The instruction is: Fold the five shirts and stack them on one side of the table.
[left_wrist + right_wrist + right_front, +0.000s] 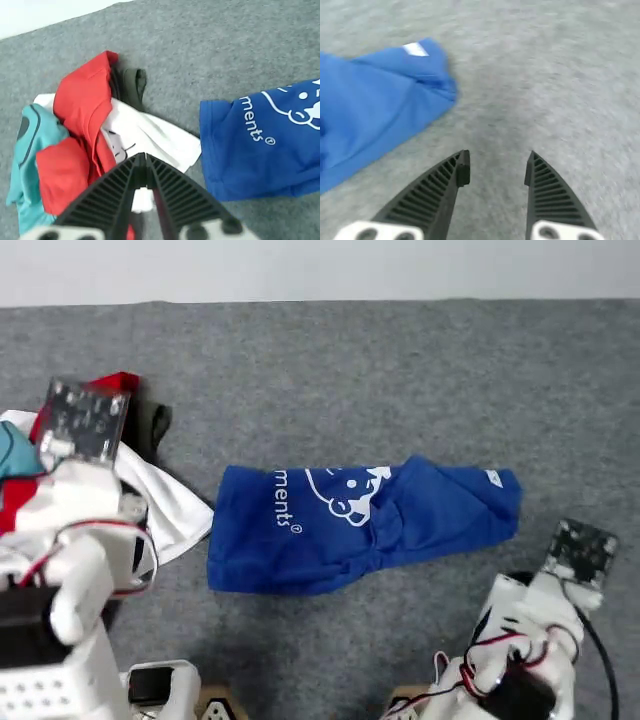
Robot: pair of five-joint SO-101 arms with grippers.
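While blue shirt point(440, 510) lies rumpled on counter point(400, 370), we see left fingers point(172, 192) pressed together, empty; right fingers point(440, 195) parted, empty.

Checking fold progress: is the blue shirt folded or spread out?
Partly folded: the blue shirt lies bunched into a rumpled lengthwise band, not spread flat.

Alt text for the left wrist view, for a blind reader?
Red shirt, white shirt, teal shirt and dark shirt lie heaped on the grey table, a blue shirt beside them. The left tool, shut, hangs over the heap.
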